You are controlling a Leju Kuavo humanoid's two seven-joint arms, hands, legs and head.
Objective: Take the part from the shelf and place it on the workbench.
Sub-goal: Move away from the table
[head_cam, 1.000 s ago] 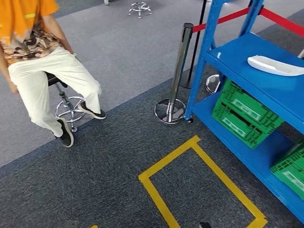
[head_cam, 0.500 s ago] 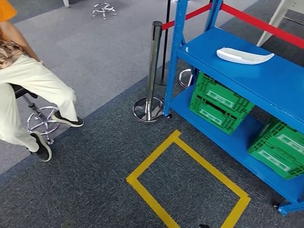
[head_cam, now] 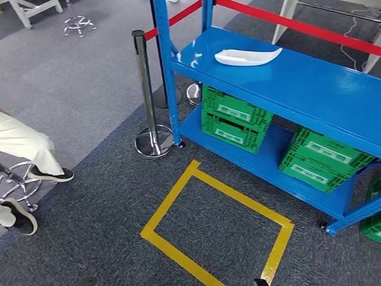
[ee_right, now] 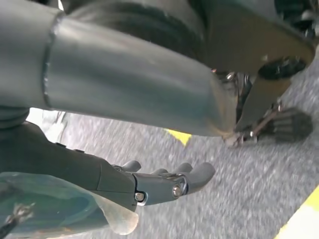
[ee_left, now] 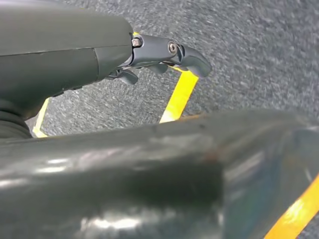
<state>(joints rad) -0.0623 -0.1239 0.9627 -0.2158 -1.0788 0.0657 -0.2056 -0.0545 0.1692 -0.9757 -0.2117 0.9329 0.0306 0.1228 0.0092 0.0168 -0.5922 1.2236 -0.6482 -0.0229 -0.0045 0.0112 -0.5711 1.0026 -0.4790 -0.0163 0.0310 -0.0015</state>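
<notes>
The part (head_cam: 247, 56) is a long, curved white shell lying flat on the upper board of the blue shelf (head_cam: 314, 83), toward the shelf's left end in the head view. My left hand (ee_left: 161, 55) hangs at my side above the carpet, fingers stretched out and holding nothing. My right hand (ee_right: 161, 181) also hangs over the carpet, fingers extended and apart, with nothing in it. Both hands are far from the part.
Green crates (head_cam: 233, 119) (head_cam: 325, 158) fill the lower shelf board. A chrome stanchion (head_cam: 146, 89) with a red rope (head_cam: 292, 24) stands by the shelf's left post. A yellow tape square (head_cam: 215, 220) marks the carpet before the shelf. A seated person's legs (head_cam: 27, 149) are at the left edge.
The whole picture has shifted: my view has turned right, bringing the shelf and part toward the centre and pushing the seated person to the left edge. The part has not moved on the shelf.
</notes>
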